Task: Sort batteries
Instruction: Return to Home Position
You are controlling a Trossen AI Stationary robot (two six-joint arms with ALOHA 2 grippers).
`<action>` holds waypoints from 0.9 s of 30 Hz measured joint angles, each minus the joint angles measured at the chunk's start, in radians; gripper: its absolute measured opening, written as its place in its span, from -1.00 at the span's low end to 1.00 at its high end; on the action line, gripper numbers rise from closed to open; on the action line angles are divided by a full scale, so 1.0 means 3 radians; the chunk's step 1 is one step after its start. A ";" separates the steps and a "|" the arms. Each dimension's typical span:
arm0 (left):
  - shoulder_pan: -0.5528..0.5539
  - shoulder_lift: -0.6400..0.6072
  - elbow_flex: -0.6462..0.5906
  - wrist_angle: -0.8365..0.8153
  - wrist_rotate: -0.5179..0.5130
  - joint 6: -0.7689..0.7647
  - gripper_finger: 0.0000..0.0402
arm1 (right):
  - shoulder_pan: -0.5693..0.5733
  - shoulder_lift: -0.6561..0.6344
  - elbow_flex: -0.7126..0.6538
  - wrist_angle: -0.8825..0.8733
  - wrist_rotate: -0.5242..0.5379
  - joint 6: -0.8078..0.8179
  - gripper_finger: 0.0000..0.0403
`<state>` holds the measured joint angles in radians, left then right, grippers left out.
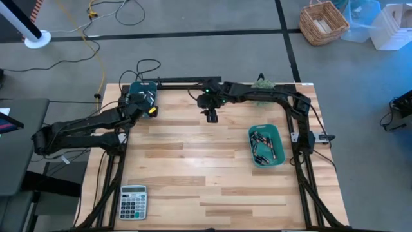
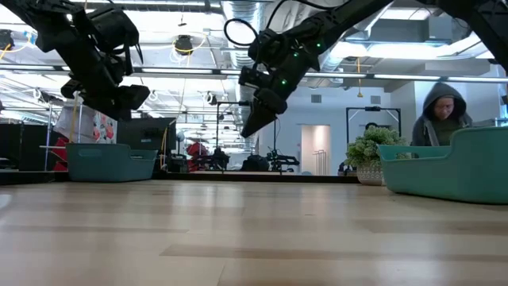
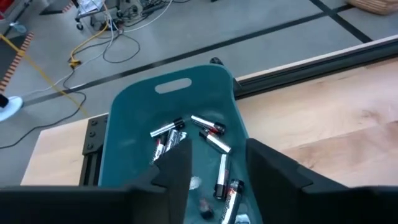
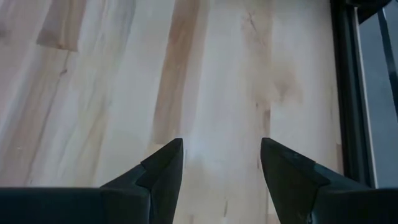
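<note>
Plank tabletop [image 1: 193,167] with binned batteries [image 1: 264,147], grey floor [image 1: 193,51] around

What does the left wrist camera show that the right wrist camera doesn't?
Only the left wrist view shows a teal bin with several batteries lying loose in it, and grey floor with cables beyond the wooden table. Both wrist views show a bare stretch of tabletop with nothing on it. Both show the table, a dark frame rail along its edge, and an open, empty hand: the left hand over the bin, the right hand over bare wood.
</note>
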<state>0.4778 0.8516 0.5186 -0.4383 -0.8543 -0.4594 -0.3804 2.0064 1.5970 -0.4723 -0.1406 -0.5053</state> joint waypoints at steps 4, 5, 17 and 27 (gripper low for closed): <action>-0.0032 -0.0040 0.0000 0.0024 -0.0001 0.0114 -0.16 | 0.0012 0.0000 0.0000 0.0004 0.0000 0.0042 0.13; -0.0063 -0.0069 0.0000 0.0054 -0.0002 0.0159 -0.14 | 0.0011 -0.0010 -0.0001 0.0002 0.0000 0.0072 0.13; -0.0559 -0.0770 0.0000 0.0538 0.0210 0.1109 -0.14 | -0.0039 -0.1126 -0.0784 0.1015 0.0001 0.0197 0.04; -0.0871 -0.0944 -0.0012 0.0766 0.0808 0.1497 -0.15 | -0.0163 -0.2888 -0.2560 0.1853 -0.0001 0.0526 0.00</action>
<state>0.2166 0.5685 0.5151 -0.2084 -0.6119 -0.0103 -0.4292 1.1399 0.8289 0.0837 -0.1410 -0.3475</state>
